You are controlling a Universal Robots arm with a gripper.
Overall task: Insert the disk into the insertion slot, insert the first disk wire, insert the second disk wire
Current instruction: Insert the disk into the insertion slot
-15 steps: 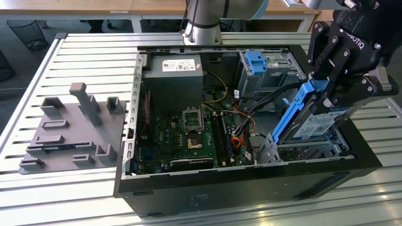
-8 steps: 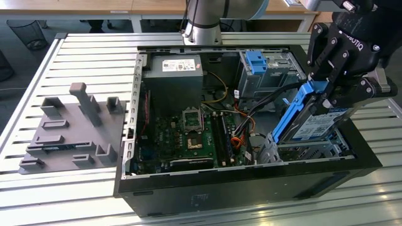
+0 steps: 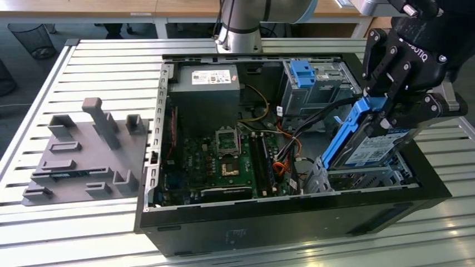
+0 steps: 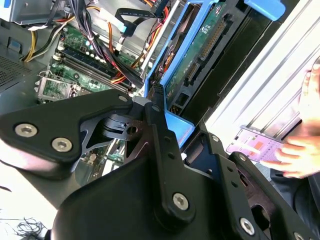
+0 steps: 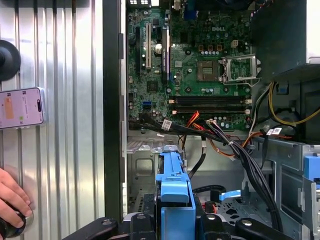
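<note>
In the exterior view we see the black gripper (image 3: pixel 391 114) with its fingers (image 4: pixel 156 112) clamped on the upper end of the disk (image 3: pixel 369 142), a flat rectangular hard drive with a white-and-blue label in a bright blue plastic caddy. It hangs tilted, its lower end at the insertion slot (image 3: pixel 367 177), a low silver perforated sheet-metal cage at the exterior view's right of the open black computer case (image 3: pixel 297 222). We cannot tell whether the two touch.

The second wrist view adds the disk's green circuit board (image 4: pixel 200 45). Both wrist views show a person's hand (image 5: pixel 10 197) beside a phone (image 5: pixel 20 107) lying on the counter (image 3: pixel 97 67), which is silver slatted metal. On it rests a grey plastic fixture (image 3: pixel 82 150), and beyond stands a wire wastebasket (image 3: pixel 33 39).
</note>
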